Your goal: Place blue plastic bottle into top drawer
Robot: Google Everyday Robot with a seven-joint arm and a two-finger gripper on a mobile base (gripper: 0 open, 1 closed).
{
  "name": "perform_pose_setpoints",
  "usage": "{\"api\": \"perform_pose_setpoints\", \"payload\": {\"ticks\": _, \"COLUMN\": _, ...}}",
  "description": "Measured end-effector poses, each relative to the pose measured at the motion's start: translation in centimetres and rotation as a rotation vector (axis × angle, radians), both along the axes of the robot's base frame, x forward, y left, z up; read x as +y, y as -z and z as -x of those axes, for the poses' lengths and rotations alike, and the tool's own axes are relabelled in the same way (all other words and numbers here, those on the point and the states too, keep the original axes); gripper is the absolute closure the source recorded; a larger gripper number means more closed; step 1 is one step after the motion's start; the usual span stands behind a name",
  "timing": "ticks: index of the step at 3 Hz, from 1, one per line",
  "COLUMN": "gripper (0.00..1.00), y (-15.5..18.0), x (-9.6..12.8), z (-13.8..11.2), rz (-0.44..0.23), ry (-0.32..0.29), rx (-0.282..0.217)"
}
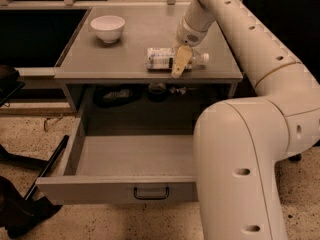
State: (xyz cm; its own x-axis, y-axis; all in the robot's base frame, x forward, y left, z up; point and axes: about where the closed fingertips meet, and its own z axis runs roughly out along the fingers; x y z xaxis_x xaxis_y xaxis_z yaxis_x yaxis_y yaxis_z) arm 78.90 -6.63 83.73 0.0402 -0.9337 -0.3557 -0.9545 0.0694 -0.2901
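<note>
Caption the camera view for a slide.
Gripper at the blue plastic bottle lying on the tabletop, top drawer open below.

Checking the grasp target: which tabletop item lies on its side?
The blue plastic bottle, flat near the front edge, right at the gripper; the white bowl stands upright at the back left.
</note>
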Motion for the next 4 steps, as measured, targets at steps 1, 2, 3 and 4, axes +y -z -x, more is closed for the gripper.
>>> {"api": "perform_pose_setpoints", "payload": {"ticks": 1, "gripper": 0.93, "y": -1.6, "x": -0.5, "z": 0.9, "rz": 0.003, "ry": 0.046, "rx": -0.032}}
{"api": "perform_pose_setpoints", "payload": {"ticks": 2, "gripper": 1.00, "y": -6.3, "x": -0.6, "z": 3.0, "rz": -0.015, "ry": 0.122, "rx": -0.137}}
{"api": "perform_pose_setpoints", "payload": {"ticks": 3, "gripper": 1.00, "y": -8.8, "x": 0.5, "z": 7.1, "rz": -0.074, "ry": 0.115, "rx": -0.201}}
{"api": "perform_pose_setpoints", "payload": {"ticks": 4, "gripper": 1.00, "y": -5.6, "x": 1.7, "z": 8.7, "rz": -0.053, "ry": 0.083, "rx": -0.150}}
